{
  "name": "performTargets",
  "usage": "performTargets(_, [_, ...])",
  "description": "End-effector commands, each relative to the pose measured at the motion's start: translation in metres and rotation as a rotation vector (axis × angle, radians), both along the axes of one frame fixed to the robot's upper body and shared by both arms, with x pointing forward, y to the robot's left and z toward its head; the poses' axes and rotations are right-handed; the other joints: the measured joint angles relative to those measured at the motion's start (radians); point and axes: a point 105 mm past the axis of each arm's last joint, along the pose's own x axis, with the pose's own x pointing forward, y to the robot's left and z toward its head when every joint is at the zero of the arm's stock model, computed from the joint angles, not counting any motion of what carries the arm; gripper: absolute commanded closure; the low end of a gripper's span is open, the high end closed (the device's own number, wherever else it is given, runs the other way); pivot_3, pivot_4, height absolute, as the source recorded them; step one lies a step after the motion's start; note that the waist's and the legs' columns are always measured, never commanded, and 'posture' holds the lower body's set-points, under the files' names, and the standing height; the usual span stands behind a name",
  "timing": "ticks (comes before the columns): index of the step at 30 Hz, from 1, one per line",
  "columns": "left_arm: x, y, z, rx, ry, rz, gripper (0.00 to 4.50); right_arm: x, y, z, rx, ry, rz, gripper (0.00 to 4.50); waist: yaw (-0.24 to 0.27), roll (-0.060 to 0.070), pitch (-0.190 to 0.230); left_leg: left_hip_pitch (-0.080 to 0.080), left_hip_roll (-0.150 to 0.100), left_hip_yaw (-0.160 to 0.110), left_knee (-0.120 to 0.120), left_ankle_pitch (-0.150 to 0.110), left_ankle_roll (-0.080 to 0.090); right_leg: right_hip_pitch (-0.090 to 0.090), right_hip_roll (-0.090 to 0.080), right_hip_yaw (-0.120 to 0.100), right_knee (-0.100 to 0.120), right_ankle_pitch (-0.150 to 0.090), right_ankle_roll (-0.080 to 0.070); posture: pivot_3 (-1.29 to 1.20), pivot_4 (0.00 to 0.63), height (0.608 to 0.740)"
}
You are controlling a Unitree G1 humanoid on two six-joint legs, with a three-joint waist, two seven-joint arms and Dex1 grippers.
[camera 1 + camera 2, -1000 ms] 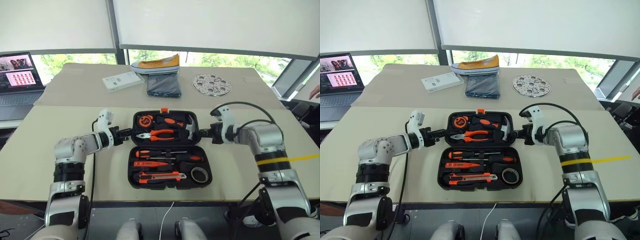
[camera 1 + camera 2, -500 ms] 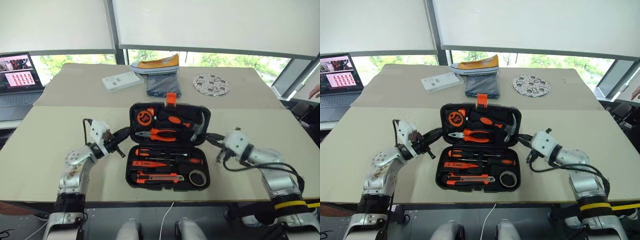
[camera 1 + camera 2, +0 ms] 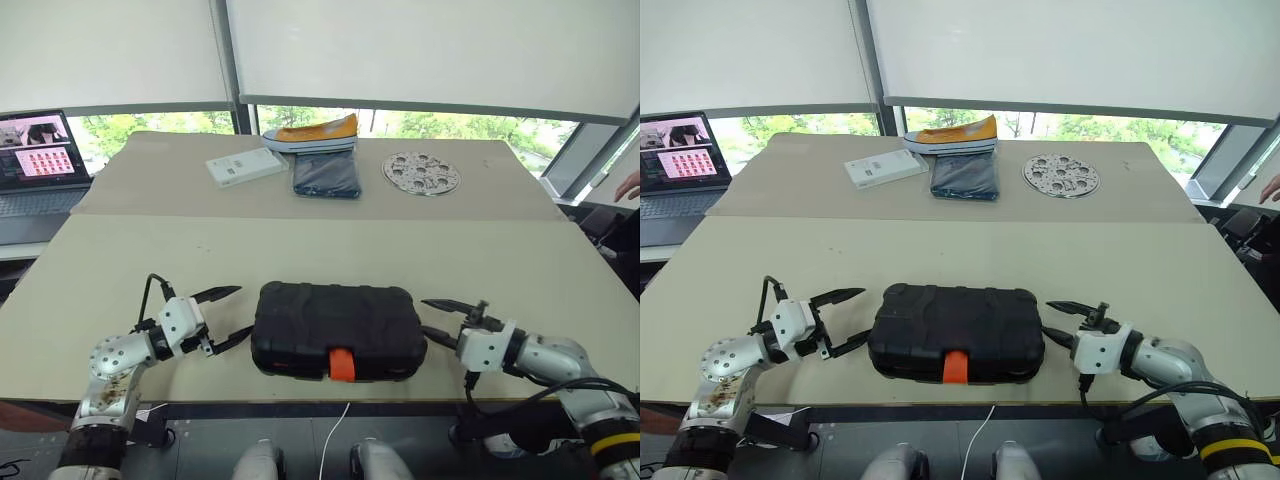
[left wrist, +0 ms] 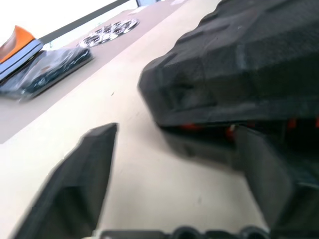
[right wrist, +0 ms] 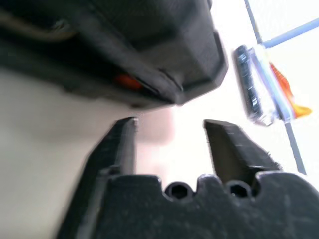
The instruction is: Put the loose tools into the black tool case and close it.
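The black tool case (image 3: 338, 328) lies not quite closed near the table's front edge, its orange latch (image 3: 342, 365) facing me. The loose tools are hidden inside it. In the left wrist view a clear gap between the case's (image 4: 239, 74) lid and base shows bits of orange. My left gripper (image 3: 241, 310) is open just off the case's left end, with nothing between its fingers. My right gripper (image 3: 427, 316) is open just off the right end and also holds nothing. The right wrist view shows the case's (image 5: 149, 40) corner right beyond that gripper's fingertips (image 5: 129, 124).
At the table's far side lie a white box (image 3: 245, 165), a yellow shoe (image 3: 308, 132), a dark folded cloth (image 3: 326, 175) and a round perforated metal disc (image 3: 422, 172). An open laptop (image 3: 35, 160) stands at far left. A person's hand (image 3: 630, 185) shows at the right edge.
The case's lid has swung down from open to nearly closed. Both grippers have let go, opened, rolled over and drawn back toward the front edge, to either end of the case.
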Motion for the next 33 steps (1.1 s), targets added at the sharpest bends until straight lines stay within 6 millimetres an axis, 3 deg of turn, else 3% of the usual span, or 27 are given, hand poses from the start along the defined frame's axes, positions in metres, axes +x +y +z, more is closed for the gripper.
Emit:
performTargets(1, [0.002,0.025,-0.003,-0.030,0.075,0.066,0.13,-0.006,-0.030,0.024,0.042,-0.029,-0.090,1.03,-0.001,0.000,0.000,0.000,0.000,0.000,0.000,0.000,0.000,0.000,0.000,0.000,0.000,-0.001,0.000,0.00,0.150,0.740])
performTargets(4, [0.012,0.032,-0.006,-0.010,0.104,0.093,0.13,-0.017,-0.033,0.028,0.106,0.040,-0.108,1.69,-0.001,-0.001,0.000,0.000,0.000,0.000,0.000,0.000,0.000,0.000,0.000,0.000,-0.001,-0.001,0.000,0.00,0.150,0.740])
performTargets(7, [0.028,0.032,-0.003,-0.032,0.135,0.114,0.79,-0.032,-0.020,0.027,0.180,0.142,-0.067,2.72,0.001,-0.002,0.000,0.000,0.001,-0.001,0.000,0.000,0.000,0.000,0.002,-0.001,0.000,-0.001,0.001,0.00,0.150,0.740])
performTargets(12, [0.065,0.009,0.009,-0.036,0.136,0.082,2.59,-0.062,0.022,0.007,0.238,0.397,0.044,4.46,0.007,-0.002,0.000,0.000,0.001,-0.001,0.000,0.000,0.000,0.000,0.002,-0.001,0.000,-0.003,0.006,0.00,0.150,0.740])
performTargets(17, [0.088,-0.024,0.018,0.013,0.138,0.010,4.39,-0.072,0.054,-0.011,0.230,0.517,0.104,4.50,0.006,-0.006,0.000,-0.001,0.000,-0.001,0.001,0.000,0.000,0.000,0.002,-0.001,-0.001,0.000,0.009,0.00,0.150,0.740])
performTargets(18, [0.090,-0.031,0.019,0.023,0.140,-0.011,4.49,-0.072,0.059,-0.014,0.224,0.535,0.108,4.50,0.005,-0.007,0.001,-0.002,0.000,-0.001,0.001,0.000,0.000,0.000,0.003,-0.001,-0.001,0.001,0.011,0.00,0.150,0.740])
performTargets(23, [0.086,-0.048,0.012,0.080,0.184,-0.101,4.49,-0.053,0.068,-0.014,0.206,0.504,0.063,4.50,-0.010,-0.007,0.001,-0.003,0.000,-0.001,0.001,0.000,0.000,-0.002,0.003,-0.001,0.000,0.001,0.011,0.00,0.150,0.740])
performTargets(27, [0.081,-0.045,0.004,0.090,0.237,-0.098,4.49,-0.037,0.072,-0.008,0.214,0.456,0.046,4.50,-0.008,-0.007,0.001,-0.003,0.001,-0.002,0.001,0.000,0.000,-0.002,0.004,-0.002,0.000,0.002,0.010,0.00,0.150,0.740])
performTargets(33, [0.062,-0.032,0.003,0.040,0.278,-0.083,4.49,0.005,0.070,0.014,0.305,0.343,-0.041,4.50,-0.009,-0.007,0.001,-0.004,0.000,-0.001,0.001,0.000,0.000,-0.003,0.003,-0.001,0.000,0.004,0.006,0.00,0.150,0.740])
